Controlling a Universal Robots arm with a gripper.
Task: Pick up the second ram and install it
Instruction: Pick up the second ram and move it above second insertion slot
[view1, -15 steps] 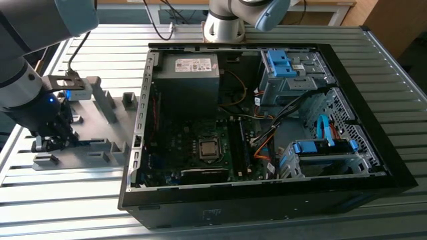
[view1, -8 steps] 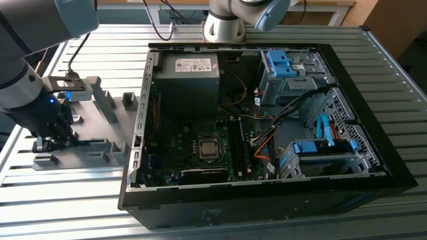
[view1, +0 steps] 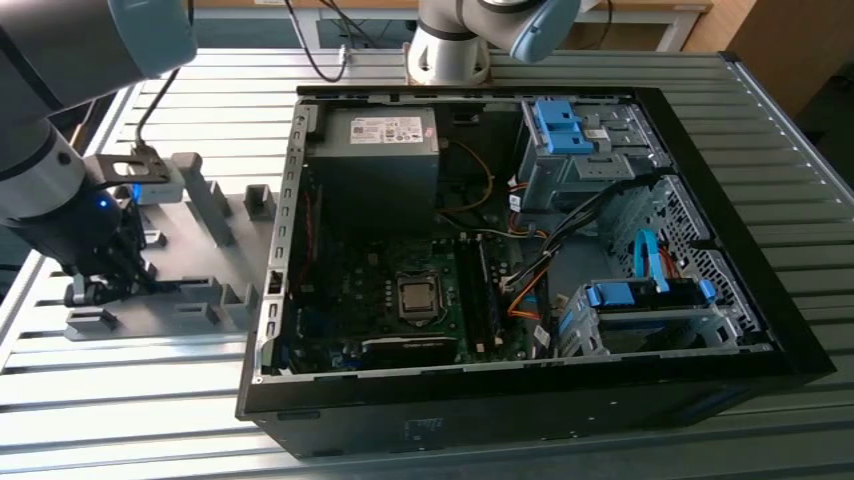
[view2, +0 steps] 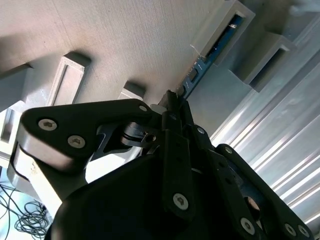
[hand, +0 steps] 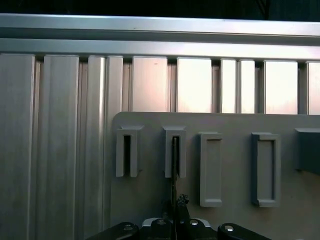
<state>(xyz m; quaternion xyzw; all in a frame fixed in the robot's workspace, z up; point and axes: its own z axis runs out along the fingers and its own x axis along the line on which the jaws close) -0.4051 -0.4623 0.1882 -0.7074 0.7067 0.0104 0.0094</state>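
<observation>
Ribbed metal table (view1: 747, 130) with an open computer case (view1: 534, 420) lying on it, its circuit board facing up. At the exterior view's left, just beside the case, a grey plate (view1: 174, 310) carries several upright slotted blocks. The arm reaches down over that plate, and the claw (view1: 107, 290) is low among the blocks, well apart from the case interior.

In the second wrist view the memory stick (view2: 202, 65) (dark blue-green, seen edge-on) runs from between the claw's fingers (view2: 176, 107) into a grey slotted block (view2: 210, 27). The fingers are drawn in close on either side of the stick, so it looks pinched rather than loose.

In the first wrist view the stick shows as a thin dark line standing in one block's slot. An empty slotted block (hand: 126, 152) is just beside it, and two more blocks sit on the other side.
</observation>
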